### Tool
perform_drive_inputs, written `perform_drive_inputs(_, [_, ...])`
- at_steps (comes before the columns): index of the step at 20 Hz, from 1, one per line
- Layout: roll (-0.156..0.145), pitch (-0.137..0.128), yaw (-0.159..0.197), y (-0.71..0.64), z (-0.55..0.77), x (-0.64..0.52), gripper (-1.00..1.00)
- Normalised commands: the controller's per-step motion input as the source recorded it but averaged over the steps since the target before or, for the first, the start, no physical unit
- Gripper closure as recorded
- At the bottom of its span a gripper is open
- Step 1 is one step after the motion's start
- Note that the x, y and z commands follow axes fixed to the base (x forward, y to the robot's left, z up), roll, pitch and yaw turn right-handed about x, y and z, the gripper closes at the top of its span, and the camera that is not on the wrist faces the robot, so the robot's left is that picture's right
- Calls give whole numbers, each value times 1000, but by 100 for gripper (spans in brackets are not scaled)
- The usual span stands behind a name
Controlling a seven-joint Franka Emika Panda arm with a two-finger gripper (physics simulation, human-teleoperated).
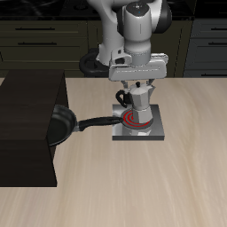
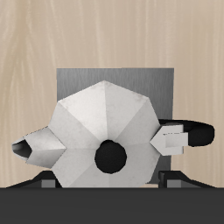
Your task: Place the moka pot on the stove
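The pale wood surface [image 1: 177, 177] stands before a row of dark cabinets, with a raised black block along one side. The moka pot [image 1: 135, 96] hangs upright in your hand [image 1: 135, 78], directly above the stove [image 1: 152, 131] and, by the exterior view, clear of it or barely so; contact cannot be confirmed. The hand is clamped on the moka pot at its upper part, coming from above, which keeps the body vertical and the base level for setting down. In the wrist view the pot's faceted lid [image 2: 103, 131] and black knob [image 2: 111, 156] sit over the grey plate, whose edges show beyond the pot on three sides, so the pot appears roughly centred over the plate. The black side handle [image 2: 194, 135] juts outward, free of the fingers. The red coil [image 1: 133, 119] shows below the pot's base in the exterior view. A black frying pan [image 1: 60, 124] juts out from the side of the raised block, its handle reaching over the stove plate and ending at the edge of the coil. Judgement: lower straight down and release; watch the pan handle.
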Motion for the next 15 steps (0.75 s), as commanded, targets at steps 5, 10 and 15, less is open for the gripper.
perform_drive_inputs(5, [2, 2, 4, -14, 7, 18, -100])
perform_drive_inputs(10, [1, -12, 1, 33, 80, 25, -100])
perform_drive_inputs(15, [1, -26, 13, -22, 229, -76, -100])
